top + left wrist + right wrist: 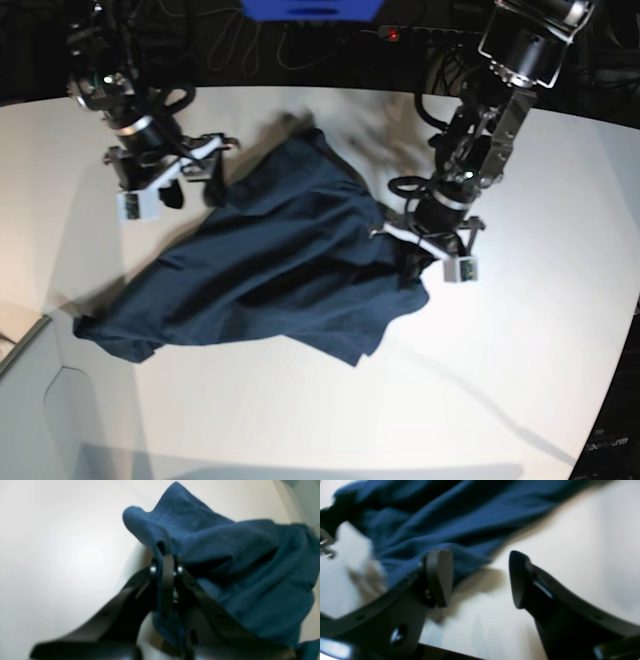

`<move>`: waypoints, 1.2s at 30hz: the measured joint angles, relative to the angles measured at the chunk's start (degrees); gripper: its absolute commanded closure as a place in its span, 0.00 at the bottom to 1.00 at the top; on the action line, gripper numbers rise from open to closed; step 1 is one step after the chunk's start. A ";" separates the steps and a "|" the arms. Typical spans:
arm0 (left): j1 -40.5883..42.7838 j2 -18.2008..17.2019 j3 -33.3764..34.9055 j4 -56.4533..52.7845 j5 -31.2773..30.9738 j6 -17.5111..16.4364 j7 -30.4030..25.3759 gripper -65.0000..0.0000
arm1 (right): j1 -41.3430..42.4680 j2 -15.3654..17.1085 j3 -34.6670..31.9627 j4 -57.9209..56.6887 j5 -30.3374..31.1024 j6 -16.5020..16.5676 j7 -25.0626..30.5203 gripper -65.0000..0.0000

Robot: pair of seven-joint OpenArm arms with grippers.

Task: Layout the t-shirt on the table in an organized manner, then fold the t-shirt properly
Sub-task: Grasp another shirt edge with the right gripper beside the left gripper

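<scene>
Pinching t-shirt (240, 580) fold, left gripper (166, 555) clamped; right gripper (480, 580) spread wide, empty, beside hem.

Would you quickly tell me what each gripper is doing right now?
Left gripper: closed, pinching a fold of the t-shirt.
Right gripper: open, holding nothing, its fingers at the shirt's edge.

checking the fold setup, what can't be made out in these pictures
- Neck label of the t-shirt: hidden by bunched cloth, all views.
- Left end effector pinch: left wrist view blurred; cloth hides the tips.
- Right end effector: right wrist view motion-blurred; shirt cut off at the top.
</scene>
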 measured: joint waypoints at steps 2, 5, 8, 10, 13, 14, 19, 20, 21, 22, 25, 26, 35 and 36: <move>0.96 -0.63 0.02 0.07 0.00 0.02 0.04 1.00 | 2.32 0.07 -2.29 -2.51 -0.20 -0.02 0.13 0.34; 2.23 -1.29 0.17 0.48 0.00 -0.02 0.17 1.00 | 5.51 0.33 -5.11 -6.64 -0.17 -0.04 0.17 0.34; 2.71 -1.62 0.22 0.57 -0.02 -0.11 0.07 1.00 | 8.00 0.48 -7.89 -10.88 -0.17 -0.04 0.37 0.34; 3.15 -1.60 0.20 0.59 0.00 -0.07 -0.09 1.00 | 9.20 0.46 -9.53 -13.09 -0.15 -0.04 -0.24 0.34; 3.87 -1.81 0.22 0.59 0.00 -0.17 0.04 1.00 | 10.95 0.42 -11.78 -16.44 0.09 -0.02 0.24 0.34; 3.98 -2.03 0.24 0.59 0.00 -0.20 0.13 1.00 | 11.54 0.44 -12.09 -17.59 -0.13 -0.02 0.17 0.35; 3.89 -2.49 0.11 0.59 0.00 -0.17 0.04 1.00 | 11.72 0.46 -12.11 -18.88 -0.24 -0.04 -0.02 0.58; 3.91 -2.49 0.11 0.59 0.00 -0.20 0.04 1.00 | 11.72 0.48 -12.22 -18.88 -0.15 -0.04 0.00 0.67; 3.93 -2.49 0.11 0.59 0.00 -0.17 0.07 1.00 | 11.72 0.59 -12.24 -18.88 -0.15 -0.04 -0.02 0.79; 3.91 -2.49 0.11 0.59 0.00 -0.17 0.07 1.00 | 11.74 1.25 -12.35 -18.93 0.15 -0.02 0.09 0.91; 3.74 -2.62 0.11 0.59 0.00 -0.20 0.04 1.00 | 11.85 2.71 -12.48 -19.12 -0.11 -0.02 -0.09 1.00; 3.65 -3.06 0.11 0.59 0.00 -0.24 0.09 1.00 | 11.85 2.73 -12.39 -19.12 -0.15 -0.02 -0.04 1.00; 11.54 -4.37 -15.50 11.47 0.31 -0.68 0.46 1.00 | 8.92 5.70 -3.02 -12.35 0.28 0.00 -0.07 1.00; 12.66 -4.50 -17.18 12.68 0.31 -0.48 0.57 1.00 | 8.41 5.73 -0.94 -10.82 0.07 0.04 -0.11 1.00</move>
